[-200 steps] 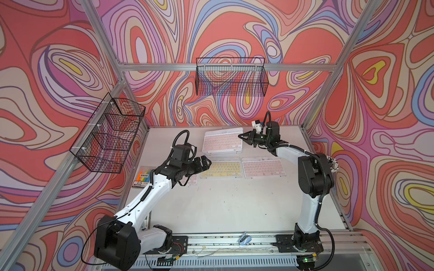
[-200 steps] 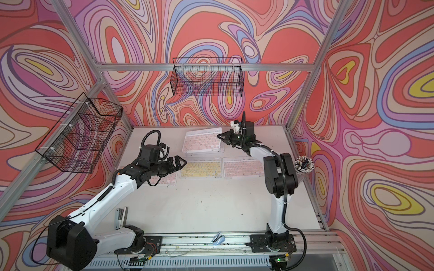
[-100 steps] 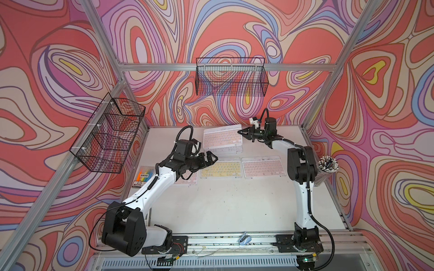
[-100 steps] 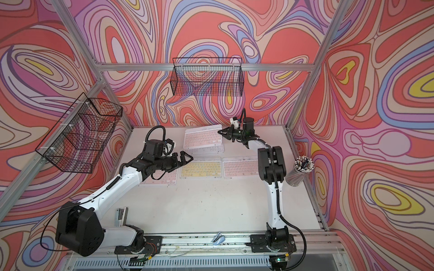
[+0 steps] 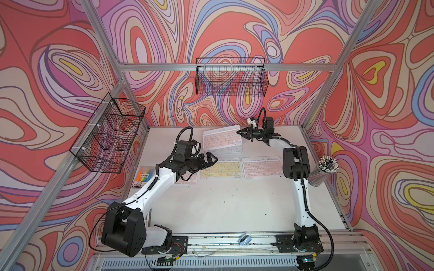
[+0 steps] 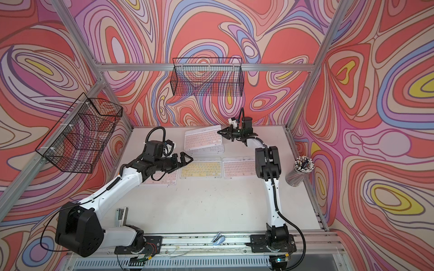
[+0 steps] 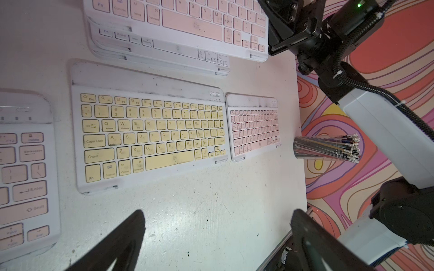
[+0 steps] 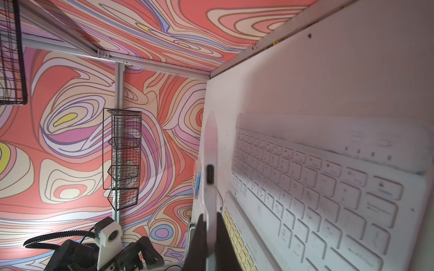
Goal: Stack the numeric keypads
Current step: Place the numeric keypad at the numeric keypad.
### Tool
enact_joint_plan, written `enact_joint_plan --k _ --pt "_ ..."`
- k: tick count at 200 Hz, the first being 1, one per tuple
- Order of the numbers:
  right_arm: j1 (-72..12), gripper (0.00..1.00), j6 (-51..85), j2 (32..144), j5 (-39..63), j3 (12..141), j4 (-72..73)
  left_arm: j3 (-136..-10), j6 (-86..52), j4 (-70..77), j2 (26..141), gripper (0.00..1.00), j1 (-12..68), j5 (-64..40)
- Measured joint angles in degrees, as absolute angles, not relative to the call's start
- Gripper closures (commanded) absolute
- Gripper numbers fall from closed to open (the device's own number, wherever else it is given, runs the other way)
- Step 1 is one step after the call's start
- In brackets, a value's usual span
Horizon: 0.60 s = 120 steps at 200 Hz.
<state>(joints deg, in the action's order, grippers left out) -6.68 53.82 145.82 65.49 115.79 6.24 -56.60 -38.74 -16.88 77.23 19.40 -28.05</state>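
Where the right fingers [image 8: 197, 241] close: they are pressed together on the thin short edge of the held pink keypad [image 8: 210, 145], by its dark charging port [image 8: 209, 174]. The right gripper [image 5: 241, 133] holds nothing else.
Held pink keypad: it is tilted, with its 3 o'clock end raised. It sits skewed toward 3 o'clock over the pile [image 5: 231, 150] at the table's [image 5: 234, 211] 12 o'clock.
Left fingers [image 7: 131, 234]: spread wide and empty. The left gripper [image 5: 211, 159] hovers by the 9 o'clock end of the yellow keypad [image 5: 220, 170], and we see it touch nothing.
Pile: the white keypad [image 7: 173, 48] lies uppermost, with at least one more frame edge beneath it. We cannot tell that one's colour.
Singles: the yellow keypad lies mid-table. The second pink keypad [image 5: 261, 167] is just beside it at 3 o'clock. The third pink keypad [image 7: 23, 169] is at its 9 o'clock, partly under the left arm [image 5: 162, 185]. All three lie flat.
Just changed: within the last second the held keypad went from nearly flat to this tilt. The right arm [image 5: 293, 162] drew its elbow in. The left jaws finished spreading, and that gripper crept toward 1 o'clock.
Meaning: we judge the pink one is mid-placement and not yet squared on the pile. Three singles are left to stack, and the empty left gripper looks poised for the yellow one.
Writing: the yellow keys read Esc, Tab, Caps Lock, Shift, Fn, Control, Option and Command, with Android, Windows and iOS under Q, W and E. The third pink keypad reads Delete, Backspace, Enter, Shift, PgUp and End. The white one reads Fn and Control. We can read no brand.
Bystanders: the highlighter packet [image 5: 144, 177] lies at the table's 9 o'clock, its print too small to read. The pen cup [image 5: 325, 170] stands at 3 o'clock.
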Motion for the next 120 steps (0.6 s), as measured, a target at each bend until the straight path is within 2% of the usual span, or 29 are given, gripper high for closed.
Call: enact_joint_plan --k 120 --pt "-5.17 1.0 54.04 153.29 67.88 120.6 4.01 -56.58 -38.54 -16.91 77.49 0.0 19.4 -27.57"
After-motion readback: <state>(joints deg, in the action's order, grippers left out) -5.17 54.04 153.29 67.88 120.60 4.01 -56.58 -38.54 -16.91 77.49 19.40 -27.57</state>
